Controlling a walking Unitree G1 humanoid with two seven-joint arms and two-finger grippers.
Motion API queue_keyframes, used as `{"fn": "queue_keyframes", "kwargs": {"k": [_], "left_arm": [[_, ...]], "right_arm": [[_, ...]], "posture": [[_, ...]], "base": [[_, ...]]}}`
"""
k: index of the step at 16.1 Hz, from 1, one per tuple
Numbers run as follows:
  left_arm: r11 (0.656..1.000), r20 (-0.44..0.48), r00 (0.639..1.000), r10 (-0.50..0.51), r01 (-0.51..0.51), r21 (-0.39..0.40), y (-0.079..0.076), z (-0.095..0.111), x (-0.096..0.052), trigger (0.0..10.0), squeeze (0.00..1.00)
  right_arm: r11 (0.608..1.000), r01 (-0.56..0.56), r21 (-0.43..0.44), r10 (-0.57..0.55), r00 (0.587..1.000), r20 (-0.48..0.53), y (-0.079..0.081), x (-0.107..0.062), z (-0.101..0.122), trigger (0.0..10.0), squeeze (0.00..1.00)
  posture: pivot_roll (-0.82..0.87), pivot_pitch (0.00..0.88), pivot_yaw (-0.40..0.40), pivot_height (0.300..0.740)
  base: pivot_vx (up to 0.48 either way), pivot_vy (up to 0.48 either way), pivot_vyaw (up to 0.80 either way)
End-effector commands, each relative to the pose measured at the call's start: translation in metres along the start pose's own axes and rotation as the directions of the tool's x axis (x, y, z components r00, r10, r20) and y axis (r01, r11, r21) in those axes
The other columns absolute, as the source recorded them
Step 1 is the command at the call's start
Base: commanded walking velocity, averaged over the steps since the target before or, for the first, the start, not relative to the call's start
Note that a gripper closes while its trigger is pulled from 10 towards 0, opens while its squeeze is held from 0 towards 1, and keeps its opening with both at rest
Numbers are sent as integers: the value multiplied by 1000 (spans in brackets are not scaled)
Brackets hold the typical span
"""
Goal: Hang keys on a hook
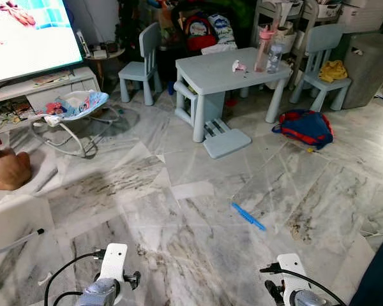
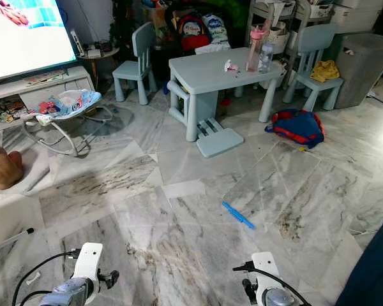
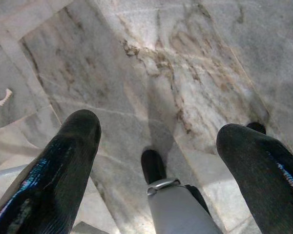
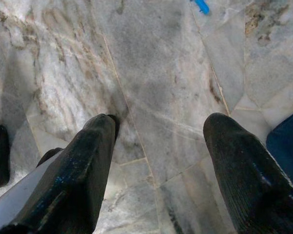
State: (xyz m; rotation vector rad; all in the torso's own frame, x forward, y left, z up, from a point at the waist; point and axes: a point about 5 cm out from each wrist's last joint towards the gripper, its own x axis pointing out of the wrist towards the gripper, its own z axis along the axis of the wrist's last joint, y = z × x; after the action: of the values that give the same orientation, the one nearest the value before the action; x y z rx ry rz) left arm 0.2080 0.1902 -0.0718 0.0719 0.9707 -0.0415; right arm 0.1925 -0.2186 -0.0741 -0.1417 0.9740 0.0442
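The left gripper hung low over the marble floor with its two fingers spread wide and nothing between them; the right gripper hung likewise, parted and empty. Neither keys nor hook could be made out. One blue stick-like thing lay on the tiles. Beyond stood one small table, two chairs, two bottles and one baby bouncer.

Marble floor, pale blue table, 2 chairs, television.
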Motion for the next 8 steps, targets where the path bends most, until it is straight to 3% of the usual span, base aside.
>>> {"fn": "queue_keyframes", "kwargs": {"k": [1,8], "left_arm": [[1000,-1,1000,1,-1,8,3,2,0,10000,0],[1000,-16,1000,13,-14,-3,4,0,0,10000,0]], "right_arm": [[1000,-7,-10,7,1000,-1,2,1,2,10000,0],[1000,-10,-22,10,1000,-2,4,1,3,10000,0]], "posture": [[-36,0,-2,740],[-36,0,-2,740]], "base": [[0,0,0],[0,38,0]]}}
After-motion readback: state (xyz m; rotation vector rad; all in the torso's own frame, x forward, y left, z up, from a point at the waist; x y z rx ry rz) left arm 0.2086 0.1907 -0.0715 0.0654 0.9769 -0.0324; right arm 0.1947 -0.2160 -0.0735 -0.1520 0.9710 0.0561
